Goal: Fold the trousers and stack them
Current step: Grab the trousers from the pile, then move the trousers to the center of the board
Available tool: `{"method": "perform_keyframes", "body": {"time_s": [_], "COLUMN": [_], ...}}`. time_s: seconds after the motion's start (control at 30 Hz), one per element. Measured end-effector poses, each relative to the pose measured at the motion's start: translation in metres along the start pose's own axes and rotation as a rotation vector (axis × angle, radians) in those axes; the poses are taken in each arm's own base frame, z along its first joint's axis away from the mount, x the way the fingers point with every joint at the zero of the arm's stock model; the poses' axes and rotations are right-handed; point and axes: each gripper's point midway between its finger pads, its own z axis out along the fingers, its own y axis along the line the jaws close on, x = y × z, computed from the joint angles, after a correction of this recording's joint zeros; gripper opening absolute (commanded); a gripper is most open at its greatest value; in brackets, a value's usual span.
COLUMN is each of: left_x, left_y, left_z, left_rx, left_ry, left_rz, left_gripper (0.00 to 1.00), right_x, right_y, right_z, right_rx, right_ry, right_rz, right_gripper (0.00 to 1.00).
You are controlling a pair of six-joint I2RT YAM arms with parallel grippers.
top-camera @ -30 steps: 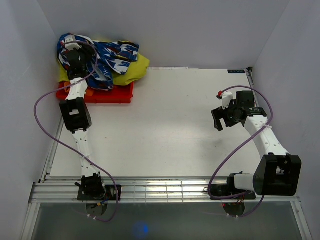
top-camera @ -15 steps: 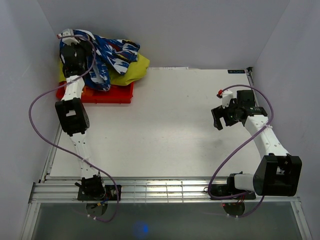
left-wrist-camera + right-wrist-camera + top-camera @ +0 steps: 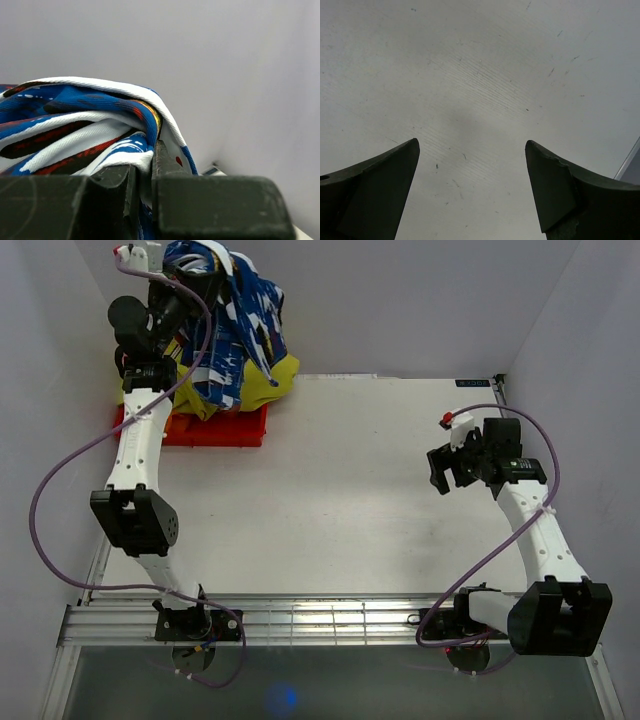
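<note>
**Operator:** Where are the trousers?

**Spotter:** Your left gripper has them. The jaws are pinched almost together on a fold of the trousers, and in the wrist view the blue, white and red cloth bunches up over and between the fingers. Your left arm is reaching high into the far left corner, close to the wall. From above, the trousers hang from the gripper in a crumpled bundle.

**Operator:** Are they clear of the pile?

**Spotter:** You can't tell from these views. The lower end of the bundle drapes down against the yellow-green garment, and the overhead view doesn't show whether any gap lies between them. That garment lies in a red-orange bin at the far left corner of the table. The bottom of the trousers overlaps that bin's top edge in the picture too.

**Operator:** And my other side?

**Spotter:** Your right gripper is spread wide with nothing between the fingers; its wrist view shows only bare table surface in the gap. It hangs over the right part of the table, well apart from the trousers and the pile.
</note>
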Motion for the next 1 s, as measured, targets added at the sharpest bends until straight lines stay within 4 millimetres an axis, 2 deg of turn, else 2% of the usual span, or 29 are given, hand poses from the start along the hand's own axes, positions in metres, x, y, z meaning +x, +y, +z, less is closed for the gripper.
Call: {"method": "perform_keyframes", "body": {"time_s": [0.1,0.2,0.27,0.33,0.37,0.47,0.5,0.53,0.63,0.67,0.73,0.8,0.87,1.0], "left_x": [-0.003,0.021,0.055,0.101,0.131,0.221,0.252,0.285,0.376,0.4,0.431,0.438,0.428,0.375], "left_y": [-0.071,-0.13,-0.164,-0.193,-0.204,-0.224,-0.227,-0.227,-0.217,-0.211,-0.202,-0.198,-0.194,-0.19], "left_z": [0.0,-0.007,-0.014,-0.025,-0.033,-0.06,-0.07,-0.082,-0.127,-0.142,-0.171,-0.19,-0.197,-0.195], "left_rx": [0.124,0.235,0.305,0.364,0.386,0.425,0.426,0.42,0.374,0.353,0.306,0.289,0.284,0.293], "left_ry": [0.021,0.104,0.202,0.325,0.41,0.675,0.765,0.861,1.139,1.215,1.34,1.398,1.402,1.32], "left_rz": [-0.019,-0.052,-0.09,-0.131,-0.157,-0.221,-0.24,-0.262,-0.328,-0.346,-0.382,-0.385,-0.362,-0.279], "left_gripper": [0.0,0.0,0.0,0.0,0.0,0.0,0.04,0.23,0.53,0.57,0.65,0.73,0.78,0.82], "right_x": [-0.01,-0.019,-0.024,-0.026,-0.025,-0.021,-0.017,-0.014,-0.004,-0.001,0.005,0.007,0.007,0.007], "right_y": [-0.001,0.0,0.002,0.007,0.009,0.014,0.016,0.018,0.027,0.03,0.036,0.043,0.052,0.08], "right_z": [-0.006,-0.012,-0.017,-0.021,-0.023,-0.024,-0.024,-0.025,-0.023,-0.022,-0.019,-0.017,-0.015,-0.005], "right_rx": [0.008,0.006,-0.005,-0.021,-0.029,-0.057,-0.066,-0.077,-0.123,-0.142,-0.182,-0.22,-0.256,-0.37], "right_ry": [-0.028,-0.056,-0.074,-0.083,-0.084,-0.068,-0.056,-0.045,-0.006,0.009,0.034,0.039,0.03,0.026], "right_rz": [-0.009,-0.018,-0.023,-0.028,-0.03,-0.041,-0.043,-0.043,-0.038,-0.03,-0.009,0.018,0.042,0.118], "right_gripper": [0.91,0.91,0.91,0.91,0.91,0.92,0.93,0.93,0.93,0.94,0.94,0.93,0.93,0.93]}}
